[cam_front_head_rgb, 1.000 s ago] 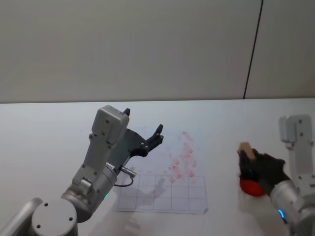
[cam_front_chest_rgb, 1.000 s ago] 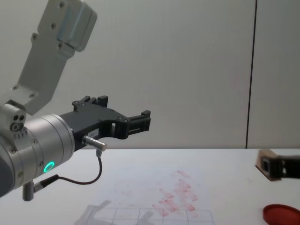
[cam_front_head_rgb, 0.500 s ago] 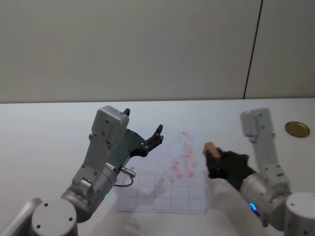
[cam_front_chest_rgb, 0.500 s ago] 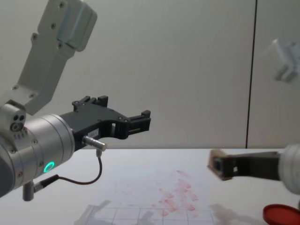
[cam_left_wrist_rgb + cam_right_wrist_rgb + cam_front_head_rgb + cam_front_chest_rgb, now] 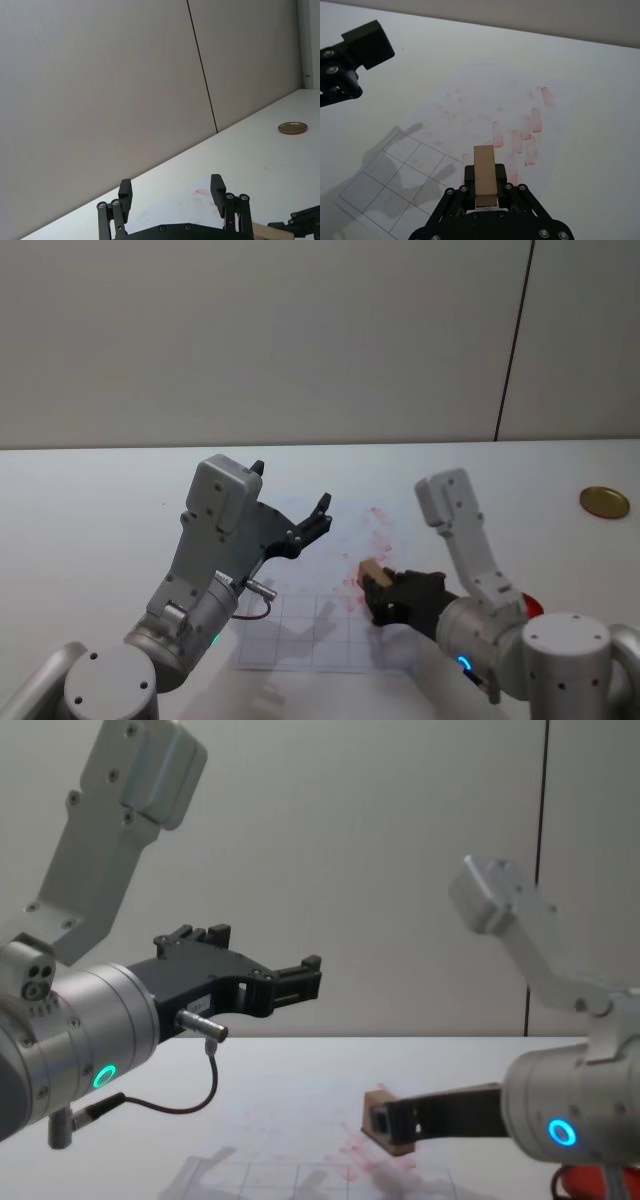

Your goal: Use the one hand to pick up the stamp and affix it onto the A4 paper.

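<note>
Clamping the stamp (image 5: 485, 175) between its two fingers, the hand (image 5: 375, 592) reaches in over the paper (image 5: 300, 640). The block juts past the fingertips, above the red marks (image 5: 525, 135) beside the grid (image 5: 395, 175); whether it touches the sheet cannot be told. Farther left, the left gripper (image 5: 292, 488) hangs raised, fingers apart, holding nothing.

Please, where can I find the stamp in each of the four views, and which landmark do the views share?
Head view: the stamp is right of centre, held by the right gripper over the A4 paper.
Chest view: stamp low, right of centre.
Left wrist view: stamp at the bottom edge, just right of the left gripper's fingers.
Right wrist view: stamp between that gripper's fingers.
Shared landmark: the paper's red marks.
</note>
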